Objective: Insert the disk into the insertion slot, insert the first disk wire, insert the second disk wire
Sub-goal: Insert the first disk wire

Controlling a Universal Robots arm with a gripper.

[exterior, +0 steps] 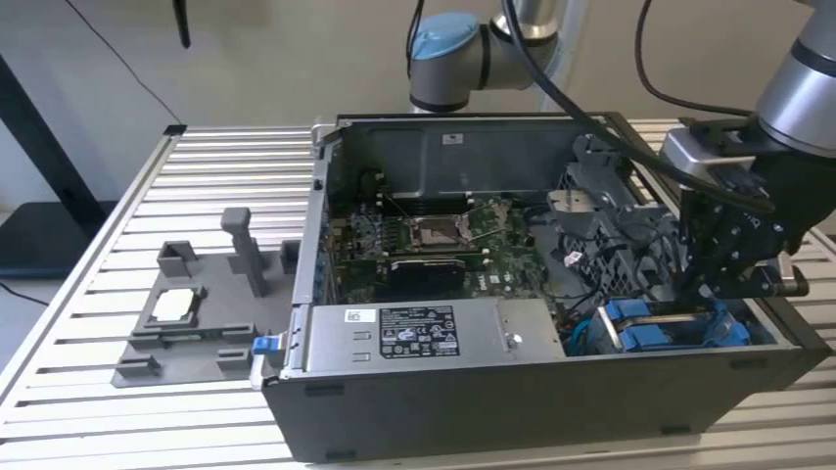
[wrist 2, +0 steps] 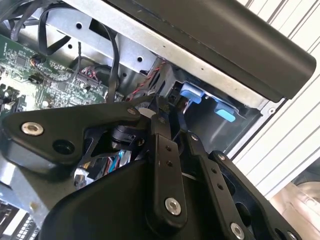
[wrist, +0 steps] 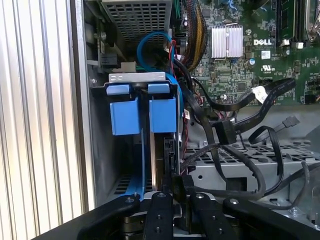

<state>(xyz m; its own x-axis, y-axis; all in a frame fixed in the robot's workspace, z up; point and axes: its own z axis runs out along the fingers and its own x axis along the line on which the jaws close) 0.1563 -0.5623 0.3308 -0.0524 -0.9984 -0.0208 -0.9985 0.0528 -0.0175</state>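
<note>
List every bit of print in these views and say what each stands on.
On the power supply, a white label: print too small to read.
On the motherboard, a white logo: a maker's name, clear.
Beside it, white stickers: too small to read.
On the case's back wall, a small sticker: blurred, unreadable.

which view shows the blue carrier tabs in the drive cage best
The first wrist view: both blue carrier tabs sit close, face on and unblocked. The exterior view shows the tabs small and partly hidden; the second wrist view catches small bits of them.
</note>
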